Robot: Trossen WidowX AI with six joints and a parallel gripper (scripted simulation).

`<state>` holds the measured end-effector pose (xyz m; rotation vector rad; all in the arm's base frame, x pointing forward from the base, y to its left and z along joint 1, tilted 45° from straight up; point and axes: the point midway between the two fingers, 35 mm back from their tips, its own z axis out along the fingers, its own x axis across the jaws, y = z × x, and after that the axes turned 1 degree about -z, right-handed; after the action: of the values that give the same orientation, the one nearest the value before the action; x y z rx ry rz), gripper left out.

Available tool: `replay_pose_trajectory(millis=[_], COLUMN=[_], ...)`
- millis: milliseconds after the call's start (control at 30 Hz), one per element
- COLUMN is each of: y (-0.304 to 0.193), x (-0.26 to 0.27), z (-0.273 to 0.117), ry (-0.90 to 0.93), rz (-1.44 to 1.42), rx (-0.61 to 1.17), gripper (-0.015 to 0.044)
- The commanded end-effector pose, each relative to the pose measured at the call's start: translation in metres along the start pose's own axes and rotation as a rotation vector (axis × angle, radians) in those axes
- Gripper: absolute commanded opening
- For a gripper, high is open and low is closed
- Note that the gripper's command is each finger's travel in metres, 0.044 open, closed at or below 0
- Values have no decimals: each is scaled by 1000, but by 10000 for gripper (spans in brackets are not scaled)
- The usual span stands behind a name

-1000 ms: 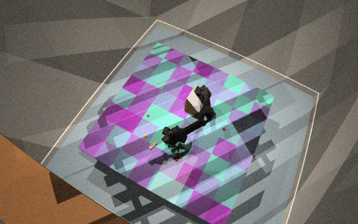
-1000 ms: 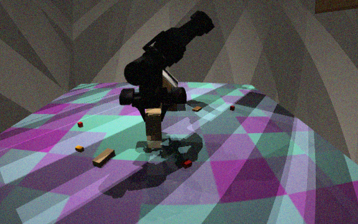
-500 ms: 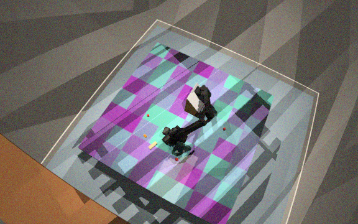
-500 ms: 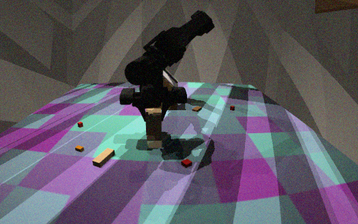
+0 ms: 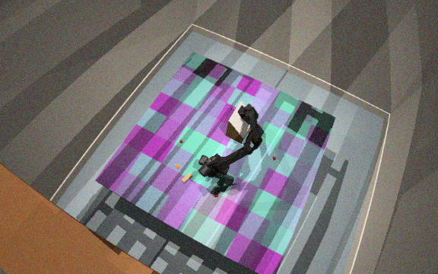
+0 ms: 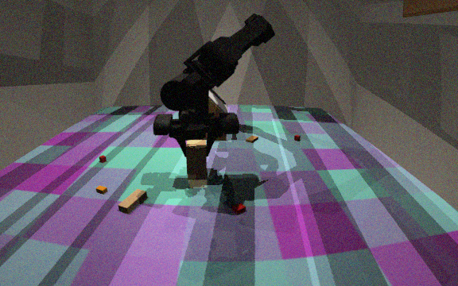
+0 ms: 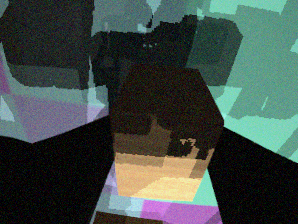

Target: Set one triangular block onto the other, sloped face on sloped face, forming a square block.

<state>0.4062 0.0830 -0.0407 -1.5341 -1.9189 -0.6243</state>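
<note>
My gripper [image 6: 197,154] [image 7: 162,123] points down and is shut on a tan triangular block [image 6: 196,164] [image 7: 155,175]. Its fingers press on two opposite sides of it. The other triangular block [image 6: 198,184] [image 7: 125,220] is directly below, mostly hidden by the held block; a pale strip of it shows low in the exterior view and a brown edge at the bottom of the wrist view. The held block is very close above it or touching; the frames do not show which. Their sloped faces are hidden. In the top view the arm hides both blocks.
A tan bar [image 5: 187,177] [image 6: 132,201] and an orange piece [image 5: 177,166] [image 6: 101,189] lie near the blocks. Red cubes lie on both sides [image 5: 181,141] [image 6: 102,159] and one near the front [image 5: 216,195] [image 6: 238,208]. A large white-and-brown box [image 5: 238,119] stands by the arm's base.
</note>
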Motion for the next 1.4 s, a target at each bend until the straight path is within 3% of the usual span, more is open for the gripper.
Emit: replay_pose_trajectory(millis=[0, 1367], y=[-1, -5], x=[0, 1], z=[3, 18], ry=[-2, 2], rz=[4, 4], rx=[0, -1], gripper=[0, 0])
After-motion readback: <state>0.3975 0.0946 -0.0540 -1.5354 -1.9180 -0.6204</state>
